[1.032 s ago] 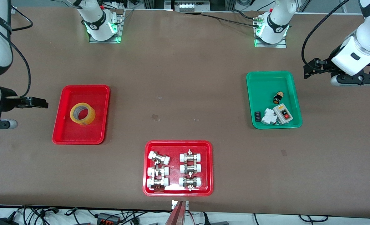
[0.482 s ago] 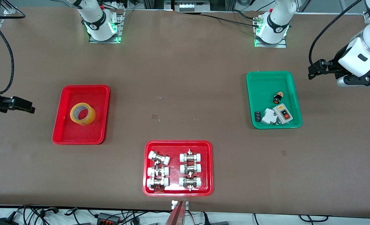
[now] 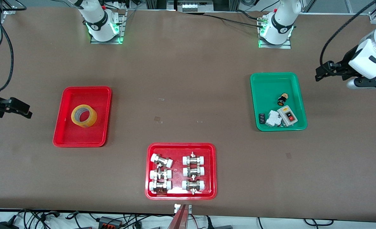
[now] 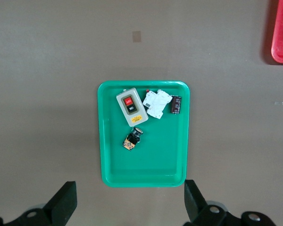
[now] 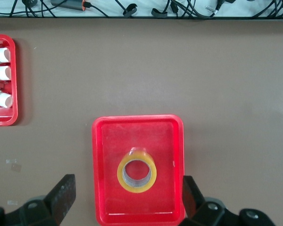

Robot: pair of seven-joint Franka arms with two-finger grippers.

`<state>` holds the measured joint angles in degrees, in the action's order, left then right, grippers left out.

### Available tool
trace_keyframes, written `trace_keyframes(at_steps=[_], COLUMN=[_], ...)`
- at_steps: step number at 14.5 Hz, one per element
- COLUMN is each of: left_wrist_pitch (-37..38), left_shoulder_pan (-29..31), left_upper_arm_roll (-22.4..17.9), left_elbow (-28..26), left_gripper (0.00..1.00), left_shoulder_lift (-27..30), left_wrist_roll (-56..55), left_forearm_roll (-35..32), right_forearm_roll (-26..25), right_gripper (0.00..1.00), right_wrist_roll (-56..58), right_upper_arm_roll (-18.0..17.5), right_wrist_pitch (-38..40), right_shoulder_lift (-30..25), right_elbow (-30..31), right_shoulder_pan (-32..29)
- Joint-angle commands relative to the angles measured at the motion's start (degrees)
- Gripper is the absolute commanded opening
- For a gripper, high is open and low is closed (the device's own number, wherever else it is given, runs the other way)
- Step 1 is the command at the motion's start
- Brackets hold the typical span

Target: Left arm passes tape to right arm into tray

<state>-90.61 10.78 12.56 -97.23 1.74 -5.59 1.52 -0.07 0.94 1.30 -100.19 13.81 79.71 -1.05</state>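
The tape (image 3: pixel 84 116) is a yellowish roll lying flat in the narrower red tray (image 3: pixel 79 137) toward the right arm's end of the table. It also shows in the right wrist view (image 5: pixel 137 175), inside the tray (image 5: pixel 137 120). My right gripper (image 3: pixel 17 107) is open and empty, up in the air over the table beside this tray; its fingers stand wide apart (image 5: pixel 128 192). My left gripper (image 3: pixel 326 70) is open and empty (image 4: pixel 129 195), in the air over the table beside the green tray (image 3: pixel 275 84), toward the left arm's end.
The green tray (image 4: pixel 146 165) holds a grey switch box (image 3: pixel 287 115), a white breaker (image 3: pixel 273 119) and small black parts. A squarer red tray (image 3: pixel 181 145) with several white-capped metal fittings sits nearest the front camera; its corner shows in the right wrist view (image 5: pixel 7 122).
Both arms have drawn outward: the right gripper away from the red tray toward the table's end, the left gripper away from the green tray. The tape has not moved.
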Motion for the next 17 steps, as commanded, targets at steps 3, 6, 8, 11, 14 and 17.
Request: trace_keyframes(at_steps=[3,6,8,11,14,17], left_wrist_pitch=[0.6,0.3,0.0,-0.1,0.0,0.2], left_shoulder_pan=[1.0,0.9,0.9,0.9,1.0,1.0], left_upper_arm_roll=[0.0,0.4,0.6,0.9,0.7,0.7], left_elbow=[1.2,1.0,0.9,0.8,0.7,1.0], left_gripper=[1.0,1.0,1.0,1.0,1.0,1.0], left_shoulder_lift=[-0.4,-0.3,-0.2,-0.2,-0.2,-0.3], left_wrist_roll=[5.5,5.8,5.7,5.6,5.1,5.1], left_forearm_roll=[0.9,0.4,0.3,-2.5,-2.9,-2.8], right_forearm_roll=[-0.8,-0.4,0.0,-0.1,-0.5,-0.1], right_gripper=[1.0,1.0,1.0,1.0,1.0,1.0], right_wrist_roll=[1.7,2.7,2.7,3.1,3.2,2.9], right_upper_arm_roll=[0.0,0.1,0.1,0.1,0.1,0.1], right_wrist_pitch=[-6.6,-5.6,-3.4,-0.3,1.1,1.8], right_shoulder_lift=[-12.3,-15.4,-16.1,-16.1,-16.8,-17.1], right_elbow=[17.6,21.3,21.5,20.1,19.6,19.7], right_shoulder_pan=[-0.3,-0.6,-0.6,-0.6,-0.6,-0.6])
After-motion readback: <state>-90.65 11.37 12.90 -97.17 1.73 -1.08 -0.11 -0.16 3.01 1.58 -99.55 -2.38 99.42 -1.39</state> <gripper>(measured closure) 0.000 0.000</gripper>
